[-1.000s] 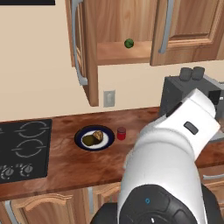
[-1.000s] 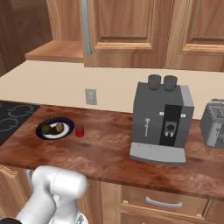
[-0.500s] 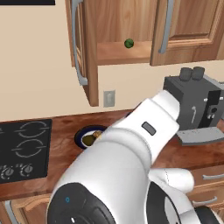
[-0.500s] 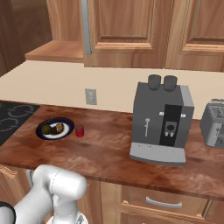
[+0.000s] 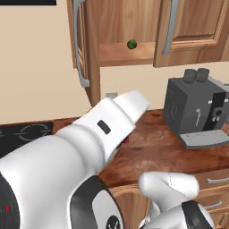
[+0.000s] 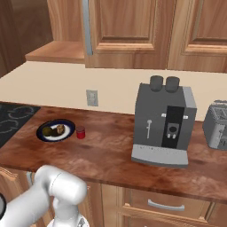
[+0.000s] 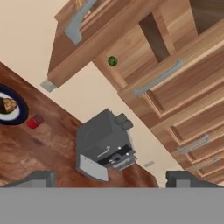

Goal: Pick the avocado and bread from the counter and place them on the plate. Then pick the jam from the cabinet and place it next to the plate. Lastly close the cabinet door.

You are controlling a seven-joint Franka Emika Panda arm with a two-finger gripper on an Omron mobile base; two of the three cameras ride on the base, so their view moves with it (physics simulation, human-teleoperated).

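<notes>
we see the plate (image 6: pixel 45 135) on the table (image 6: pixel 106 155) with the avocado (image 6: pixel 49 131) and bread (image 6: pixel 60 130) on it, the jam (image 6: pixel 80 132) just beside its right edge. our gripper (image 7: pixel 111 179) is spread wide, holding nothing. the cabinet door (image 5: pixel 82 42) stands open, a green ball (image 5: pixel 131 44) on the cabinet (image 5: pixel 125 22) shelf. a coffee machine (image 6: pixel 162 119) sits to the right.

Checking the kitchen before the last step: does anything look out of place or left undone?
The cabinet door stands wide open, with a green ball on the shelf. The jam stands upright beside the plate, which holds the avocado and bread. Nothing is spilled or tipped.
</notes>
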